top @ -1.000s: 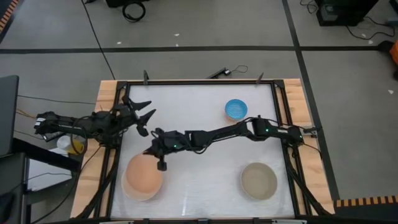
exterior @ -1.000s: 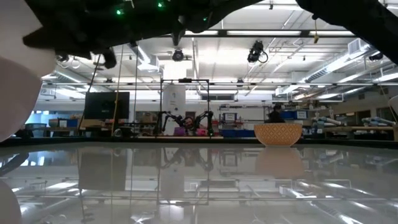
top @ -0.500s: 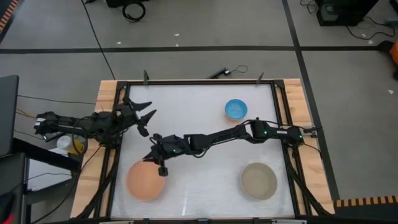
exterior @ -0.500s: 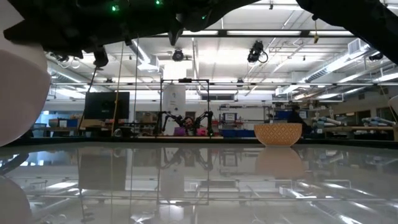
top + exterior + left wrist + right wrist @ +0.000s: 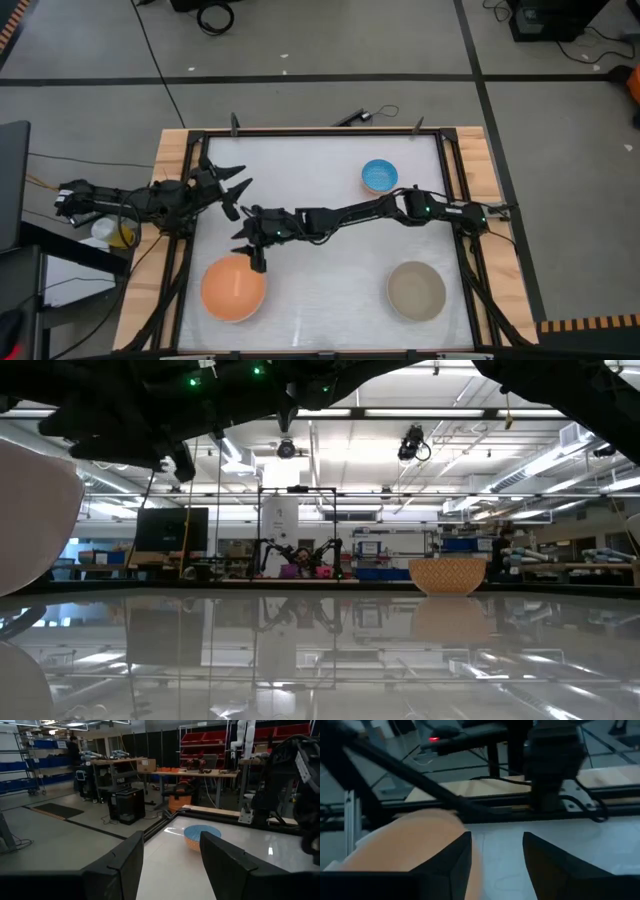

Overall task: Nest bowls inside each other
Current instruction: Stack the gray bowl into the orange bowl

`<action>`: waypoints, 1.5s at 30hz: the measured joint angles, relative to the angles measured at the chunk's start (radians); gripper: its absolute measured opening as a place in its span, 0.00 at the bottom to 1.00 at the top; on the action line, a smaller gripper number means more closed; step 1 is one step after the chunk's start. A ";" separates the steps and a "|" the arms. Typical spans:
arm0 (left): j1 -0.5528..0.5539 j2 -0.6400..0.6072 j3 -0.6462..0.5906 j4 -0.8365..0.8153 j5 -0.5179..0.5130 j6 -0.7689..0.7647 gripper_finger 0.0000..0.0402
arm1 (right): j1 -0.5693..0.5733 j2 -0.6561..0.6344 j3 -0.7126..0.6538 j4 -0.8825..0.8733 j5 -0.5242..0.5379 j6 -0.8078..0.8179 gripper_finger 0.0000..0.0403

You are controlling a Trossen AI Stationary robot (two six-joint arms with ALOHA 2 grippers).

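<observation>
The salmon-orange bowl (image 5: 233, 289) sits level at the table's near left, and its pale outer wall (image 5: 35, 520) shows in the low view. My right gripper (image 5: 249, 249) hangs open just beyond the orange bowl's far rim (image 5: 420, 840), with nothing between its fingers. The grey-beige bowl (image 5: 416, 290) stands upright at the near right. The small blue bowl (image 5: 379, 176) stands at the far right. My left gripper (image 5: 232, 190) waits open at the table's left edge and faces the blue bowl (image 5: 200, 836).
A black frame (image 5: 320, 133) runs round the white table top. Wooden boards (image 5: 168, 170) flank it on both sides. Bare table lies between the bowls, in the middle and along the near edge.
My right gripper has opened and let go of the orange bowl's far rim. It has stayed about where it was. The orange bowl, tilted a second ago, has dropped and lies level on the table.
</observation>
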 joint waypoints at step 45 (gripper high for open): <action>0.000 0.232 0.000 0.132 0.207 -0.052 0.49 | 0.276 -1.104 -1.115 -1.058 0.133 0.582 0.41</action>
